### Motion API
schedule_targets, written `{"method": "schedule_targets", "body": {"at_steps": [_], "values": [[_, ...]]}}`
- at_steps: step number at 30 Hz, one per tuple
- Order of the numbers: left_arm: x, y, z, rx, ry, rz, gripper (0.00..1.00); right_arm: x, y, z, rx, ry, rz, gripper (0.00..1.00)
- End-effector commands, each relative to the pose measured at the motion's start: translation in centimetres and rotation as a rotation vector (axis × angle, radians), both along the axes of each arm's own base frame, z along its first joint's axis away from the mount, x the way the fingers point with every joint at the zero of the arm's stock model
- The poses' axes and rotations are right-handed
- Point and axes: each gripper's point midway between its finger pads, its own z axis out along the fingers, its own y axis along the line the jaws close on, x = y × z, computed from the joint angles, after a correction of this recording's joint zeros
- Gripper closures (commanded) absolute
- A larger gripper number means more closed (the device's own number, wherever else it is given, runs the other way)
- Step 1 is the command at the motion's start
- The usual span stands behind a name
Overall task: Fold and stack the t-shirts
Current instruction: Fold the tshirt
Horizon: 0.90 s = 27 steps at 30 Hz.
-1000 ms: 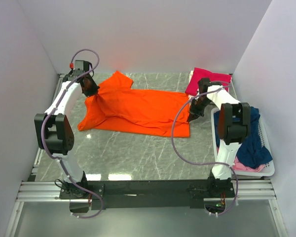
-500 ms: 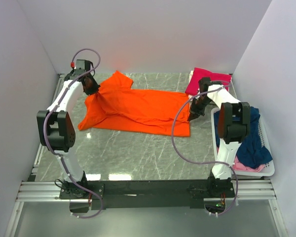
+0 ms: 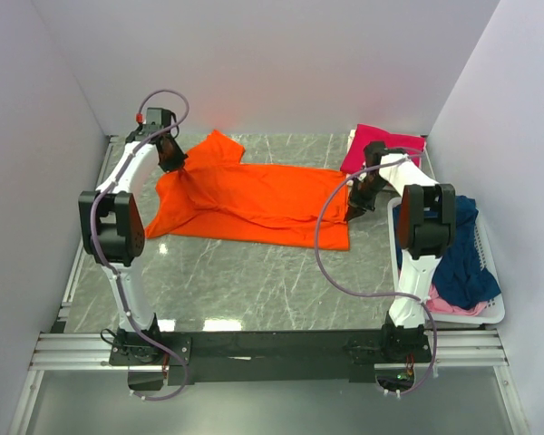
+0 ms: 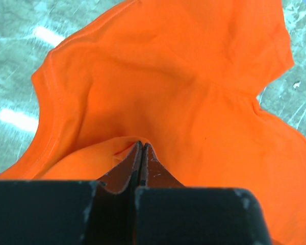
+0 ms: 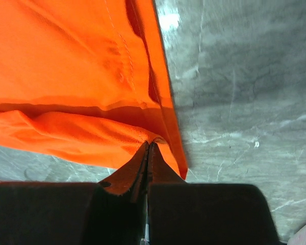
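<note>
At the left jaws: clenched tight on a fold of the orange tee [image 4: 194, 102], at its left end by the shoulder. In the left wrist view, cloth drawn up into a small ridge right at the tips. Collar band curving off left of the pinch, one sleeve spread out beyond it.

At the right jaws: clenched as well, nipping the same orange tee on its right hem edge, nearer the near corner. In the right wrist view, hem stitching just past the tips, a second layer of cloth bunched beneath, bare marble to the right.

Between the two grips: orange tee spread across the far half of the tabletop [image 3: 254, 281], neck end left, hem end right, creases through the middle. One sleeve pointing far, the other pointing near-left. Pulled up a little toward each pinch, lying on the tabletop elsewhere.

Left arm [image 3: 113, 227] reaching from its near-left base along the left edge. Right arm [image 3: 423, 217] likewise along the right side.

Just beyond the right jaws, in the far right corner: magenta tee [image 3: 385, 145], apart from the orange one. Cannot tell whether folded.

At the right edge: white basket [image 3: 494, 317], navy tee [image 3: 462, 258] heaped inside. Pale pink tee [image 3: 449, 305] poking out under it at the near end.
</note>
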Motion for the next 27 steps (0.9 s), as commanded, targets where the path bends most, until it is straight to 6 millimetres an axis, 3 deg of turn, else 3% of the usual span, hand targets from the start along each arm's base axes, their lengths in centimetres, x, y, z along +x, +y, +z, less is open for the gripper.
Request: {"method": "schedule_targets", "body": {"at_steps": [1,5,7,8,10,11,14,17,19,20,21,22,23,24,26,27], "values": [[2.2,-0.2,1.9,0.018,-0.075,-0.023,1.0,1.3,-0.5,0.5,-0.011,-0.032,0.005,1.0],[3.0,-0.2,1.0,0.022,-0.059,-0.034,1.0,1.7,-0.4,0.8,-0.006,-0.039,0.008,1.0],[3.6,-0.4,1.3,0.018,-0.071,-0.039,0.99,2.1,-0.3,1.3,0.0,-0.057,0.013,0.91],[4.0,-0.5,0.9,0.009,-0.066,-0.046,0.94,2.2,-0.4,1.6,-0.002,-0.064,0.013,0.75],[4.9,-0.8,1.9,-0.003,-0.096,-0.047,0.78,2.6,-0.5,2.4,-0.008,-0.093,0.012,0.59],[5.3,-1.0,1.8,-0.011,-0.098,-0.051,0.61,2.8,-0.4,2.7,-0.008,-0.104,0.015,0.51],[6.3,-1.3,3.3,-0.027,-0.14,-0.047,0.37,2.7,-0.7,3.5,-0.019,-0.126,0.018,0.44],[6.4,-1.2,4.9,-0.033,-0.169,-0.042,0.28,1.7,-0.7,3.5,-0.022,-0.122,0.027,0.43],[5.7,-1.1,4.9,-0.026,-0.163,-0.041,0.26,0.4,-0.7,3.1,-0.017,-0.102,0.029,0.43],[5.2,-1.0,6.0,-0.023,-0.186,-0.04,0.25,0.1,-0.6,3.0,-0.016,-0.106,0.029,0.43],[4.1,-0.7,4.6,-0.017,-0.151,-0.035,0.24,-0.4,-0.6,3.4,-0.011,-0.117,0.028,0.43],[3.4,-0.6,4.3,-0.016,-0.142,-0.037,0.24,-1.3,-0.4,2.6,-0.005,-0.096,0.033,0.43],[2.7,-0.1,5.5,-0.016,-0.164,-0.03,0.24,-1.9,-0.3,2.5,-0.002,-0.091,0.034,0.43],[1.2,0.2,3.6,-0.014,-0.114,-0.027,0.24,-3.0,-0.3,2.1,0.001,-0.072,0.033,0.43],[-0.5,1.1,4.2,-0.008,-0.12,-0.015,0.24,-3.8,-0.1,1.7,0.006,-0.068,0.036,0.43],[-1.9,1.4,2.6,-0.006,-0.082,-0.012,0.24,-4.8,0.1,1.4,0.01,-0.053,0.04,0.43]]}}
